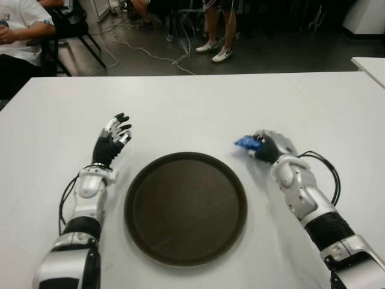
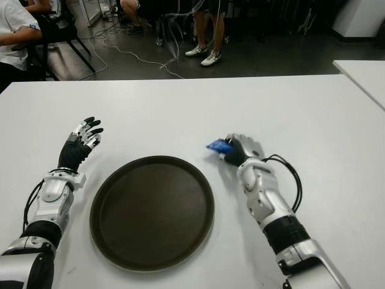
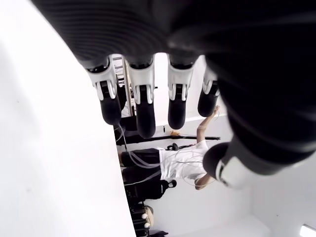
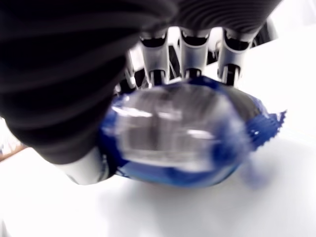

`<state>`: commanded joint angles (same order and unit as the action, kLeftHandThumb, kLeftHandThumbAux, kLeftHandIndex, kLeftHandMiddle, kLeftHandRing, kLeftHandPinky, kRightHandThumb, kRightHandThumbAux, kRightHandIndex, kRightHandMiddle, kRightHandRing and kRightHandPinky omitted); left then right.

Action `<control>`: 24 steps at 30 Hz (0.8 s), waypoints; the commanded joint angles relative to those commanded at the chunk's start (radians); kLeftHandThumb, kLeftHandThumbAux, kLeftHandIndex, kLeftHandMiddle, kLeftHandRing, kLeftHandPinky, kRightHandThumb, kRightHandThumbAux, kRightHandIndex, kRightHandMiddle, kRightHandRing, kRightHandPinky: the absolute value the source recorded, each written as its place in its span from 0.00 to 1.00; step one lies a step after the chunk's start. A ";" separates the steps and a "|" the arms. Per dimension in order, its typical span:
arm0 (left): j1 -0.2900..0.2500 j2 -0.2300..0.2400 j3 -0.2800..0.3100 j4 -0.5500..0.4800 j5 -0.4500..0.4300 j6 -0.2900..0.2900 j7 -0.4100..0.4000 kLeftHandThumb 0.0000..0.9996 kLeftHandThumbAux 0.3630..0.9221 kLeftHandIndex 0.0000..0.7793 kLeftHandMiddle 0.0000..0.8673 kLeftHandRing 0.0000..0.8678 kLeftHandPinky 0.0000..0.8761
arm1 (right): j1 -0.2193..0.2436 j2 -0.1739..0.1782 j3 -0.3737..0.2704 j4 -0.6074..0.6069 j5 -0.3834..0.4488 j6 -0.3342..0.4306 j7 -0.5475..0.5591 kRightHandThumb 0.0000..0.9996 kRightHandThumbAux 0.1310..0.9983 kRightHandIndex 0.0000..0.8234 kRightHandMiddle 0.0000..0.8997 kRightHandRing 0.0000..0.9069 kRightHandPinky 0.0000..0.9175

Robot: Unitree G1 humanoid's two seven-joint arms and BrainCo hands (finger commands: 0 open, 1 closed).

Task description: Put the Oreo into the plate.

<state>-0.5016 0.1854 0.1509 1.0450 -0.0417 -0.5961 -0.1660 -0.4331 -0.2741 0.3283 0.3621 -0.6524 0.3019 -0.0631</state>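
One blue crinkled-foil Oreo packet I see gripped in right robot hand, long axis pointing toward the robot's left, beside round brown plate; left robot hand open.

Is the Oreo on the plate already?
No, the right hand grips the blue Oreo pack beside the plate, to its right, and nothing lies in the plate.

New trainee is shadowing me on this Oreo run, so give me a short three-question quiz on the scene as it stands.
1. True or false: the Oreo packet already lies in the plate.
2. Which hand holds the packet: A) left hand B) right hand?
3. Fill in: the left hand's fingers are ____ and hold nothing.

Key: 1 false, it is beside the plate's rim, over the table; 2 B; 3 open.
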 joint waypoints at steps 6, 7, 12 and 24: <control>-0.005 0.004 -0.003 0.008 0.001 0.005 0.002 0.13 0.60 0.10 0.17 0.15 0.13 | -0.019 -0.013 -0.002 -0.033 -0.018 -0.003 -0.004 0.69 0.70 0.51 0.64 0.63 0.61; -0.005 0.005 -0.003 0.009 0.000 0.006 0.002 0.13 0.60 0.10 0.17 0.15 0.13 | -0.021 -0.014 -0.002 -0.039 -0.021 -0.004 -0.006 0.69 0.70 0.51 0.65 0.64 0.61; -0.005 0.005 -0.004 0.009 -0.002 0.004 -0.001 0.13 0.59 0.10 0.18 0.15 0.14 | -0.044 -0.009 0.007 -0.050 -0.039 -0.006 -0.021 0.69 0.70 0.52 0.67 0.66 0.62; -0.006 0.012 -0.013 0.018 0.009 -0.004 0.005 0.11 0.55 0.09 0.16 0.15 0.13 | -0.064 -0.008 0.019 -0.098 -0.060 -0.009 -0.006 0.69 0.70 0.52 0.69 0.69 0.66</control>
<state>-0.5077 0.1973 0.1375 1.0625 -0.0325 -0.6000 -0.1611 -0.4976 -0.2826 0.3475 0.2645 -0.7122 0.2926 -0.0686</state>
